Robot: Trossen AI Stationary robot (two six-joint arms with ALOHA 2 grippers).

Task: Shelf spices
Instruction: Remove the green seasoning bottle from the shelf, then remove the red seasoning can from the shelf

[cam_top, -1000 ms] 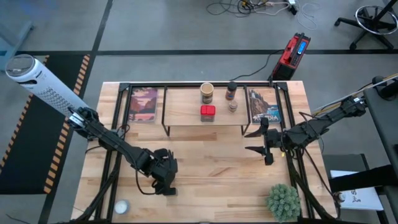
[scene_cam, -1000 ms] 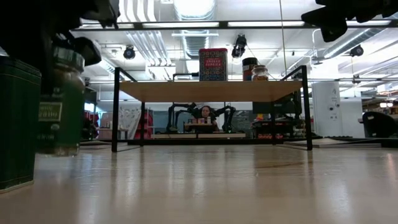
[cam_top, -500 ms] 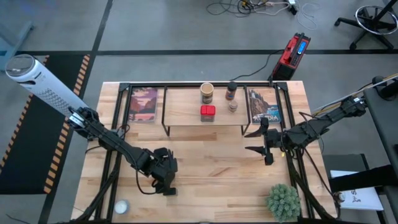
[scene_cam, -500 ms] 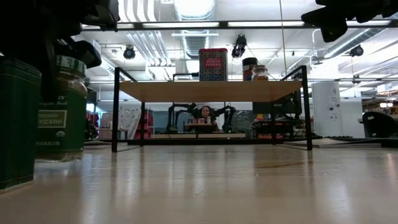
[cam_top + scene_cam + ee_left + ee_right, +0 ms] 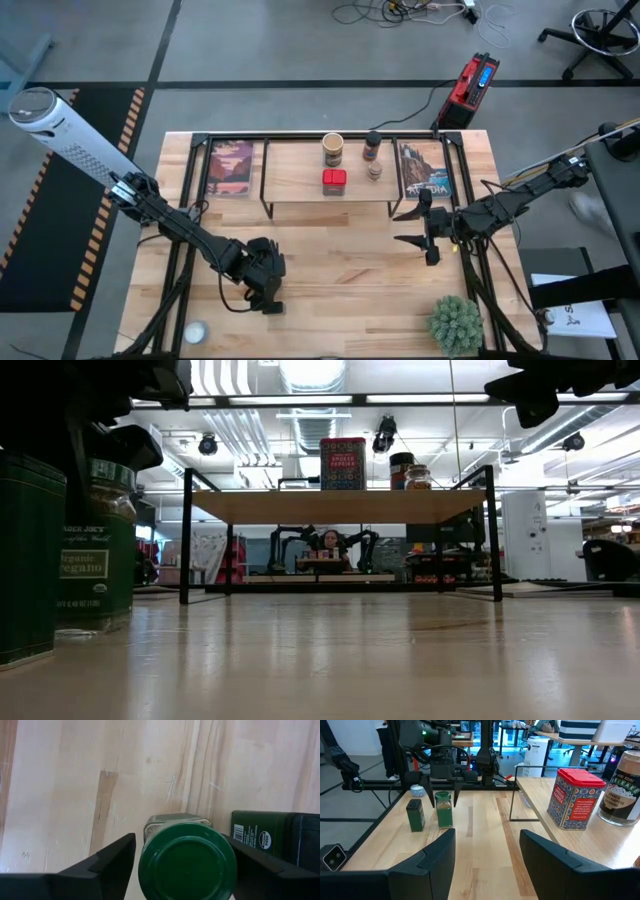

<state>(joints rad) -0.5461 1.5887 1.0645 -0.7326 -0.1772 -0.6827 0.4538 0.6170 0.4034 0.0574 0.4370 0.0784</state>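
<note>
My left gripper (image 5: 268, 292) stands over the near-left part of the table, open around the green-lidded jar (image 5: 95, 550), which stands upright on the wood. The small dark box (image 5: 280, 835) stands right beside it. On the shelf (image 5: 300, 190) stand the tan round jar (image 5: 333, 149), the red square tin (image 5: 334, 180) and the dark-capped brown bottle (image 5: 373, 148). A small pale jar (image 5: 193, 331) sits at the near-left edge. My right gripper (image 5: 410, 228) hangs open above the table off the shelf's right end. My left gripper (image 5: 185, 865) has the jar's green lid (image 5: 187, 862) between its two fingers, one on each side of the rim. It comes from above, pointing down. The jar stands upright with its base (image 5: 92, 628) on the tabletop.
Two flat-lying picture cards (image 5: 232, 168) (image 5: 424, 170) flank the shelf. A green spiky plant (image 5: 455, 322) sits at the near-right corner. Bare wood (image 5: 340, 270) lies between the two arms, in front of the shelf.
My left gripper has opened and let go of the green-lidded jar. The jar hung clear of the table a second ago and now stands on the wood beside the dark box. The right arm has kept still.
</note>
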